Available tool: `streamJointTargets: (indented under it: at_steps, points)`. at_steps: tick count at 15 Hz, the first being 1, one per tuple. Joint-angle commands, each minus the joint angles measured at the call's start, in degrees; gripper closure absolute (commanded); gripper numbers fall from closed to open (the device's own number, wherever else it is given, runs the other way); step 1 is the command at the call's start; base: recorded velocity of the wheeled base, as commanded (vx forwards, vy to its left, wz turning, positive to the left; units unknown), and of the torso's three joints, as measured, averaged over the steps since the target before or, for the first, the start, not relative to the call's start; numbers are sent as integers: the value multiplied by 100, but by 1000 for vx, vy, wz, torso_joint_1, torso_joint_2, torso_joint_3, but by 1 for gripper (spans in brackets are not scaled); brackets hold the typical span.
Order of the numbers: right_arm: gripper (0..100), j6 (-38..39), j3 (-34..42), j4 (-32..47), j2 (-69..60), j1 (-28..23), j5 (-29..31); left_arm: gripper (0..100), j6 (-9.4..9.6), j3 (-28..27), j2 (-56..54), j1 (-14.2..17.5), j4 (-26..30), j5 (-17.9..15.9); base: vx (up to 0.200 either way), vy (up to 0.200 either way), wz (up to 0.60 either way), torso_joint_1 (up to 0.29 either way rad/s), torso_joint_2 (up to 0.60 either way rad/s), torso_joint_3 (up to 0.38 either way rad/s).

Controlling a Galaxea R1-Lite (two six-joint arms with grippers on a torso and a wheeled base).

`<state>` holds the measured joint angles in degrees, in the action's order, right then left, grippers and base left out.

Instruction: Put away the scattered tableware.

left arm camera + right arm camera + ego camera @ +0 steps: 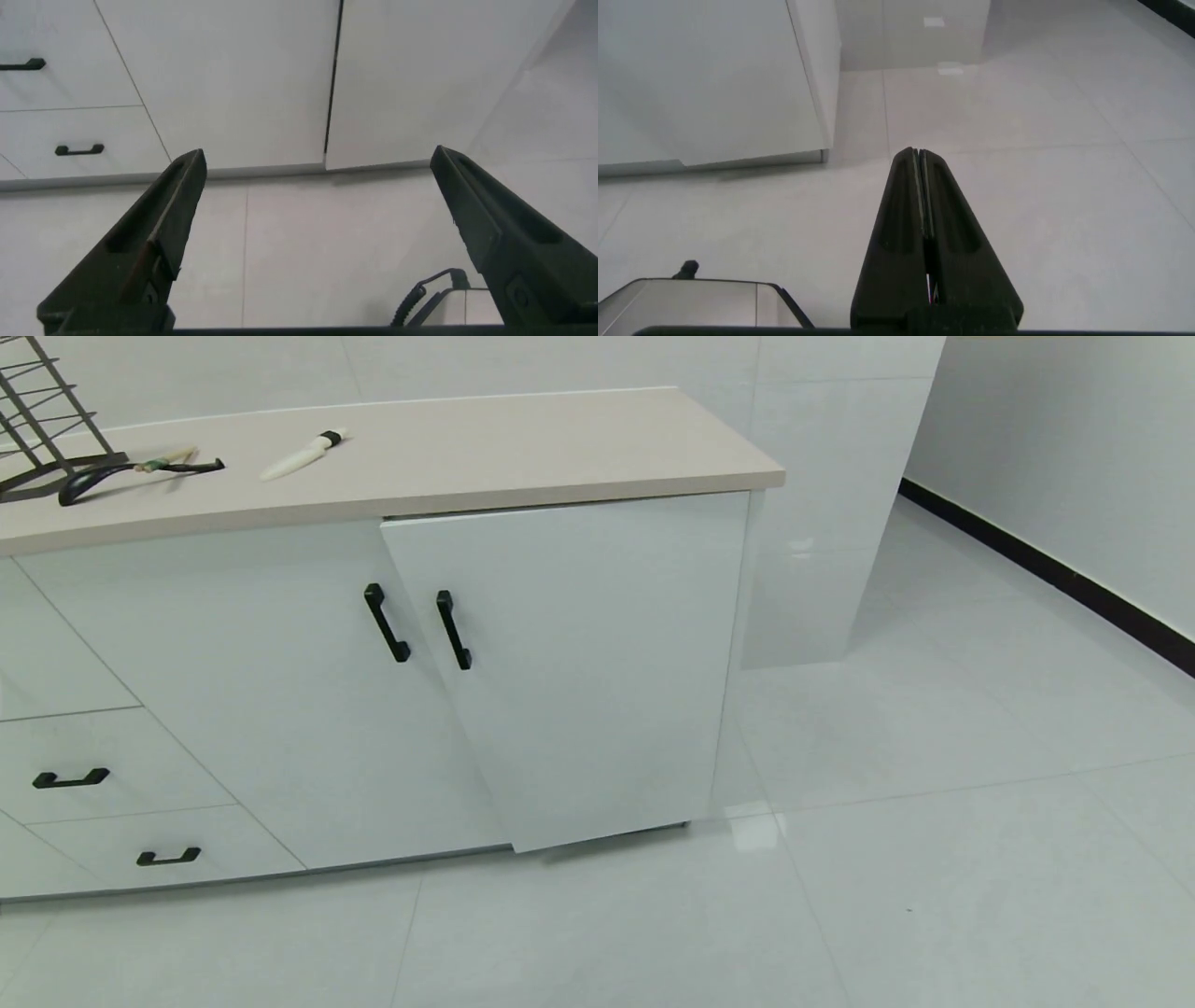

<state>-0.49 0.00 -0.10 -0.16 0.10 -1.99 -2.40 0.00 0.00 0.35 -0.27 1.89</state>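
On the beige countertop (523,439) at the left lie a white knife with a black band (303,454) and a black ladle-like utensil (131,472) with a small pale tie or tag on its handle. A black wire dish rack (42,420) stands at the far left edge. My left gripper (318,163) hangs open above the floor, facing the cabinet's base. My right gripper (920,159) is shut with nothing in it, low over the floor near the cabinet's right corner.
The white cabinet's right door (579,663) stands slightly ajar, its black handle (454,630) next to the left door's handle (386,623). Two drawers with black pulls (71,778) sit at the lower left. Glossy tiled floor (934,859) spreads to the right, with a wall beyond.
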Motion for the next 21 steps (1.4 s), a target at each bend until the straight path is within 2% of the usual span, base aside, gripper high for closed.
streamJointTargets:
  at_steps: [1, 21]
  points:
    - [100, -4, 0, 1, 16, -1, -3, 0, 12, 0, 0, 0, 0, 4, 0, 200, 0, 2, -2, -2]
    - [100, 22, 0, 1, 16, -1, 32, 0, -6, 0, 0, 0, 0, 4, 0, 200, 0, 3, 3, 2]
